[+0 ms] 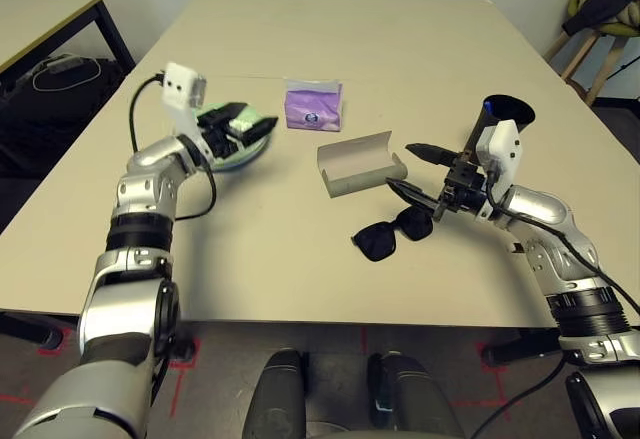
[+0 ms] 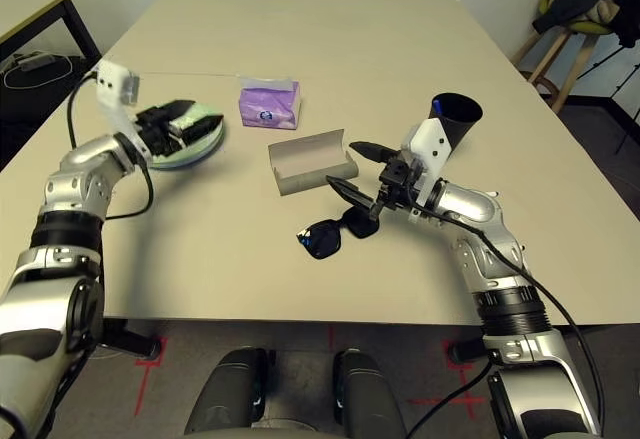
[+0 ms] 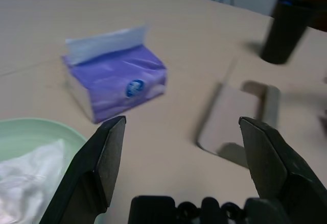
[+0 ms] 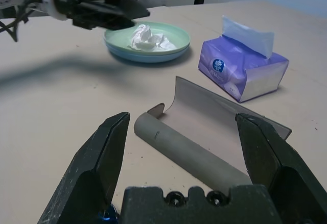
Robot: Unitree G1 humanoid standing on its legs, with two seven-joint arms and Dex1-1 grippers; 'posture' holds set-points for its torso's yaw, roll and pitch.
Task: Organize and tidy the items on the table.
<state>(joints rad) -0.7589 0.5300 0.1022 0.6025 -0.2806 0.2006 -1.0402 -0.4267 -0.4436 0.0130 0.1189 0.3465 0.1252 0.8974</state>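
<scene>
Black sunglasses (image 1: 392, 234) lie on the beige worktop (image 1: 400, 59) just in front of the open grey-green glasses case (image 1: 360, 163), and the right gripper (image 1: 420, 171) hangs beside both with its jaws spread wide and nothing in them. Over at the stacked green plate (image 4: 176, 40) and blue plate (image 4: 148, 56), where the crumpled tissue (image 4: 148, 36) sits, the left gripper (image 1: 240, 124) is likewise fully open and empty, hovering at the plate's rim. The purple tissue pack (image 1: 313, 105) stands between plates and case; the black cup (image 1: 508, 114) stands behind the right wrist.

The step in hand looks like getting the sunglasses into the case. To do it well, the right gripper should come down over the bridge or a folded temple rather than the lenses, close gently, and lift clear before swinging over the case. The case lid stands up at the far side, so approach from the near, open side and lower the sunglasses lengthwise into the trough. The case is light and may slide; the left gripper could steady it.
</scene>
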